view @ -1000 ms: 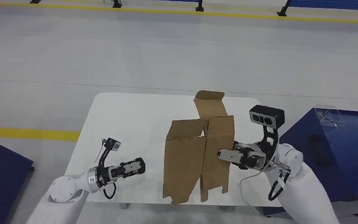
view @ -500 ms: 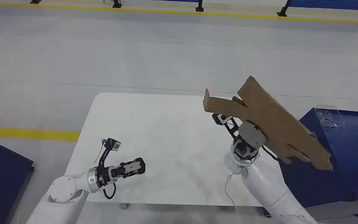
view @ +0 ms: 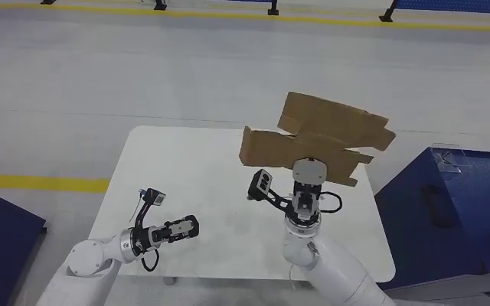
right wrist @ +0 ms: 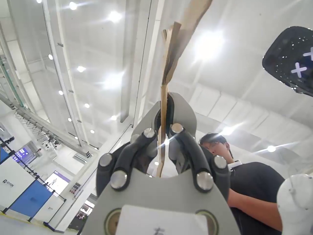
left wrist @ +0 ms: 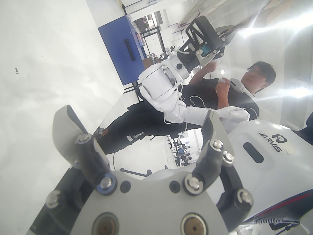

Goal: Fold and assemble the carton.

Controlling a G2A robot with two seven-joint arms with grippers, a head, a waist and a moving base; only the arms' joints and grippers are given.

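The brown carton [view: 321,139] is flattened and held up in the air above the far right part of the white table [view: 184,191]. My right gripper [view: 308,170] is shut on the carton's lower edge, the arm pointing upward. In the right wrist view the cardboard [right wrist: 171,57] stands edge-on, pinched between the two fingers of the right gripper [right wrist: 164,99]. My left gripper [view: 189,226] is held well above the table's front left, open, with nothing between its fingers [left wrist: 71,121]. The left wrist view shows the raised right arm [left wrist: 168,84] farther off.
A blue cabinet [view: 436,222] stands just past the table's right edge, and another blue object [view: 15,229] sits at the left. The table's middle and left are bare white surface. A person in dark clothes [left wrist: 220,94] stands close beside the robot's right arm.
The right arm swung the carton through the air, then rotated it leftward to stand nearly upright above the far right. The left arm has stayed still.
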